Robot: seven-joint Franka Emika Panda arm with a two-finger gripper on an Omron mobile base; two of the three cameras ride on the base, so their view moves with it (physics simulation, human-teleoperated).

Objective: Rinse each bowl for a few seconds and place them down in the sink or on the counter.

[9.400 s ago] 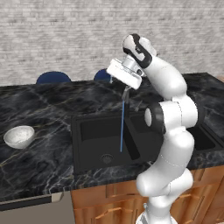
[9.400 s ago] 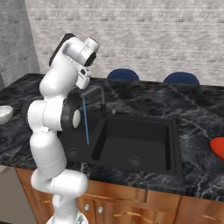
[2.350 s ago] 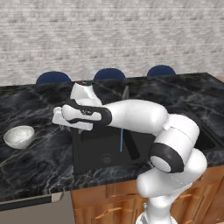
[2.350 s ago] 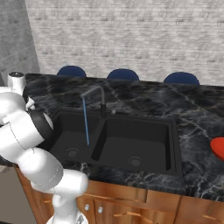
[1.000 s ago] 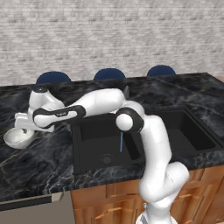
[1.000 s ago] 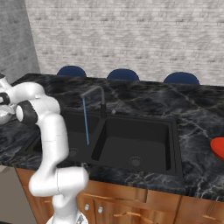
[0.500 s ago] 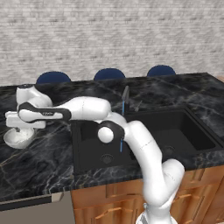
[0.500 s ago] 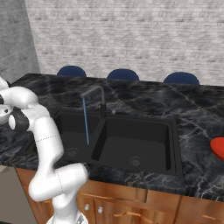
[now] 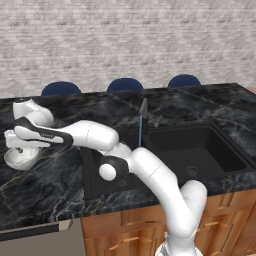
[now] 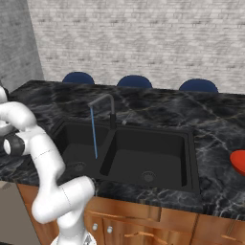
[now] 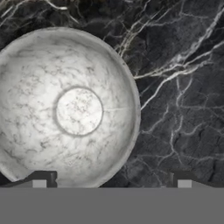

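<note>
A small white bowl [image 9: 19, 158] with a grey-speckled inside [image 11: 78, 109] sits upright on the black marble counter [image 9: 50, 185], left of the sink [image 9: 200, 145]. My gripper [image 9: 20, 148] hangs just above it, pointing down and open. In the hand view the gripper [image 11: 111, 179] straddles the bowl's near rim. One fingertip [image 11: 43, 177] is over the bowl's edge and the other [image 11: 180, 177] is over bare counter [image 11: 183, 109]. Nothing is held. A thin stream of water [image 9: 140, 132] runs from the dark faucet [image 9: 143, 106] into the left basin.
The double sink [image 10: 143, 158] with its faucet [image 10: 103, 100] and running water [image 10: 94, 131] lies right of the arm. Part of a red object [image 10: 239, 162] sits on the counter [image 10: 215, 124] at the far right. Blue chair backs [image 9: 125, 84] stand behind the counter.
The arm has swung left from the sink to the bowl. Over the last half second the hand settled a little further left, above the bowl. The gripper stayed open.
</note>
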